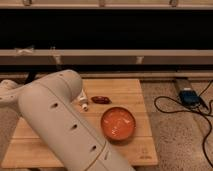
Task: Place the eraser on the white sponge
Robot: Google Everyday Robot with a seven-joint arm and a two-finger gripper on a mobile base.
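None of the gripper shows; it is presumably behind the bulky pale arm (60, 125) covering the left half of the worktop (131, 90), so its opening and any load cannot be told. The eraser and white sponge are hidden too, leaving only a small white tube-like object beside the arm, a red-brown object (100, 99) mid-board and an orange bowl (119, 123) nearer the right edge. A flat eraser should be stiff and light: pinch it across its narrow width.
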